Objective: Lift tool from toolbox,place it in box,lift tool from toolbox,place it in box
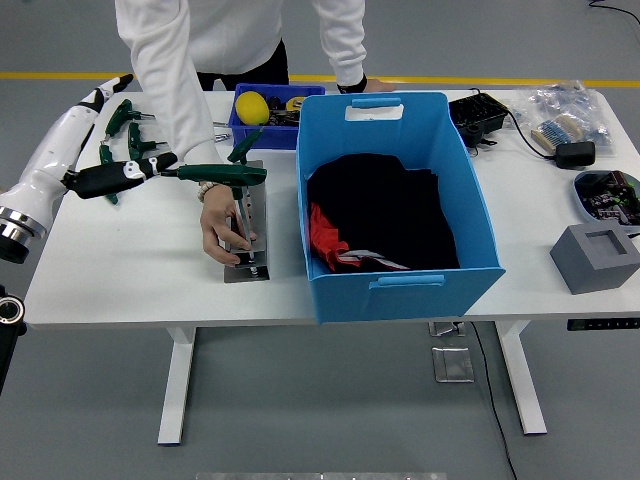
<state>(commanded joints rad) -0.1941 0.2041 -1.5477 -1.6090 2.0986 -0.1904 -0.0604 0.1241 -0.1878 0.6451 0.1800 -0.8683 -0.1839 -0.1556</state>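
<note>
A green T-handle tool stands upright in a small metal tool stand left of the big blue box. A second green handle rises behind it. A person's hand presses down on the stand. My left hand reaches in from the left at handle height, its black fingers stretched out and open, tips just short of the T-handle's left end. Black and red cloth lies in the box. My right arm is out of view.
Several loose green T-handle tools lie at the table's far left, under my arm. A small blue bin with a yellow object sits behind the stand. A grey block, a dish and cables fill the right end. The person leans over the far edge.
</note>
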